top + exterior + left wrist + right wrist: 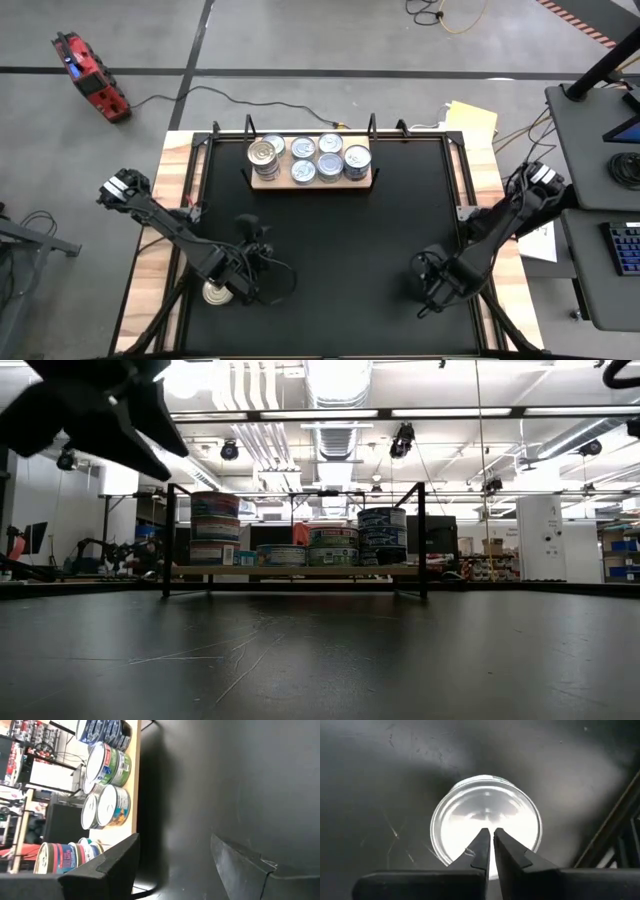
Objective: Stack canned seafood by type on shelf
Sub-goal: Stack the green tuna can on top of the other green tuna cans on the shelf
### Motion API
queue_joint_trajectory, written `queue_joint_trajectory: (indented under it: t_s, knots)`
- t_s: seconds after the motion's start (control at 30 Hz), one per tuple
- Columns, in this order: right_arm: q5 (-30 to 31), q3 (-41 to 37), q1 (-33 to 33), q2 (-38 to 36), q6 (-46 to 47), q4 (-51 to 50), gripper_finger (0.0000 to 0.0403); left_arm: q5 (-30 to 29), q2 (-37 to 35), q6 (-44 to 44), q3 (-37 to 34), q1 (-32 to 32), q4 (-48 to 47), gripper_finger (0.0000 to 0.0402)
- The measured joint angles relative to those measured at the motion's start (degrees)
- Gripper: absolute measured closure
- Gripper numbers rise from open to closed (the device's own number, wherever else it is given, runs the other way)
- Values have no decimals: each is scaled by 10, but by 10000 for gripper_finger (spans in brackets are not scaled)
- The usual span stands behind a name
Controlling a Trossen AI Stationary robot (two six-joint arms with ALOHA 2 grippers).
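Hovering right gripper [489,845], fingers pressed together, holding nothing, above silver-topped tin [485,825]; left gripper [175,865] parted, empty; shelf [310,182] holds tins.

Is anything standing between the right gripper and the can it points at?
Nothing visible does. The right gripper, its fingers shut, points straight at the silver lid of the can, and only bare black table shows around the can.

Labels on the tins [309,160] on the shelf [262,183] are too small to read from above. In the low view, front tins [333,546] hide those behind. The right gripper [488,851] covers part of a silver tin [485,822].
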Motion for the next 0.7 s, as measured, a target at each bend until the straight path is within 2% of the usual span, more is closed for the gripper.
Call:
queue_joint_trajectory:
  t_s: [0.2, 0.37, 0.5, 0.7]
  knots:
    - [-8, 2, 0, 62, -25, 54, 392, 0, 0, 27, -31, 11, 27, 172]
    - [-9, 29, 0, 107, -29, 57, 390, 1, -2, 70, -50, 24, 77, 172]
    - [27, 54, -4, 128, -45, 62, 390, 23, -4, 127, -70, 36, 155, 172]
    - [86, 78, -28, 146, -98, 68, 390, 93, -5, 215, -100, 57, 297, 172]
